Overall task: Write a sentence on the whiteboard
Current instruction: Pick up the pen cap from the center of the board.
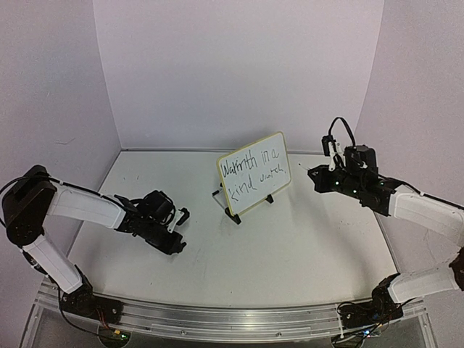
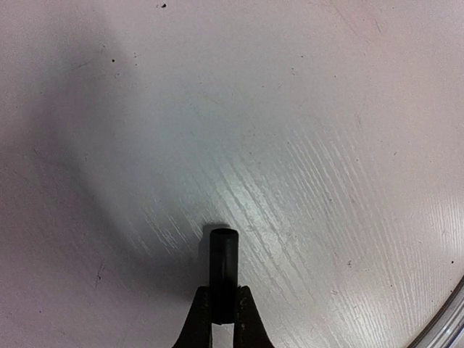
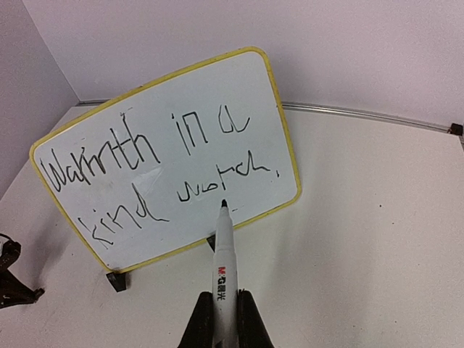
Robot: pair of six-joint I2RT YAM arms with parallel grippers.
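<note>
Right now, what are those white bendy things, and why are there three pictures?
They are two robot arms bolted to a table. One picture comes from a camera above; the other two come from little cameras on each wrist. On the table stands a small whiteboard with a sentence in black writing. The right arm's fingers hold a marker, tip uncapped and pointing at the board, just short of it. The left arm's fingers pinch a short black piece, probably the marker's cap, over bare table.
</note>
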